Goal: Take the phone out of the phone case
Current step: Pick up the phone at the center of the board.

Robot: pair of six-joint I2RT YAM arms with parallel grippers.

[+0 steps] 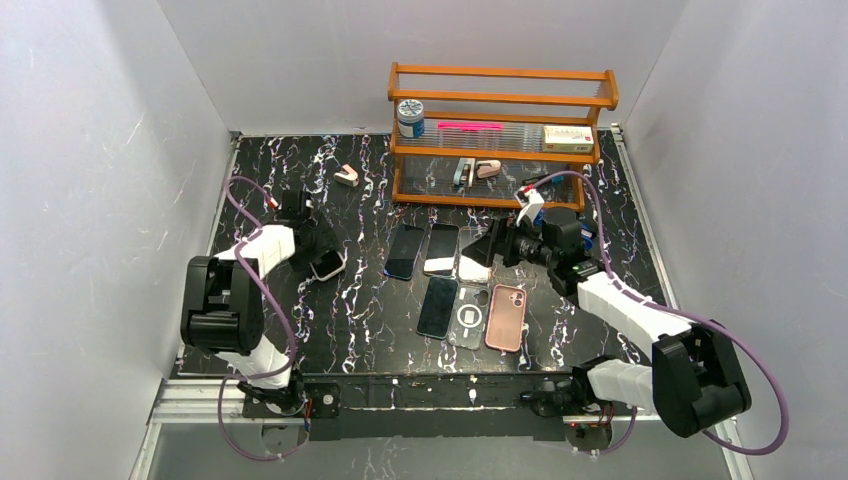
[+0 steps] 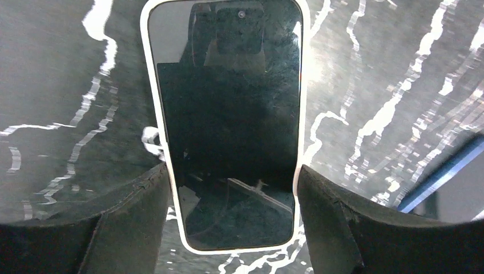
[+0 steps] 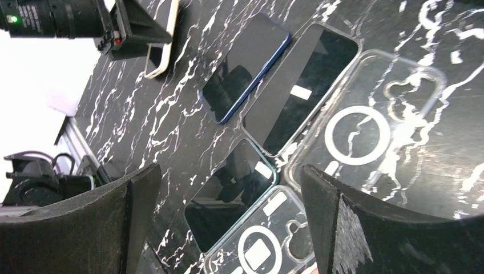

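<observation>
A phone with a dark screen in a white case (image 2: pixel 228 114) lies screen up at the table's left (image 1: pixel 328 266). My left gripper (image 2: pixel 233 174) straddles its lower end, and both black fingers (image 2: pixel 137 217) press the case's long sides. In the top view the left gripper (image 1: pixel 318 250) sits right over it. My right gripper (image 3: pixel 231 171) is open and empty. It hovers near the table's middle (image 1: pixel 497 245) above a clear case (image 3: pixel 371 120) and a teal-edged phone (image 3: pixel 228 194).
A blue phone (image 1: pixel 405 250), a black phone (image 1: pixel 441 248), another phone (image 1: pixel 437 306), a clear case (image 1: pixel 469 316) and a pink-cased phone (image 1: pixel 506 317) lie mid-table. A wooden rack (image 1: pixel 500 100) stands at the back. A small pink clip (image 1: pixel 347 177) lies at the back left.
</observation>
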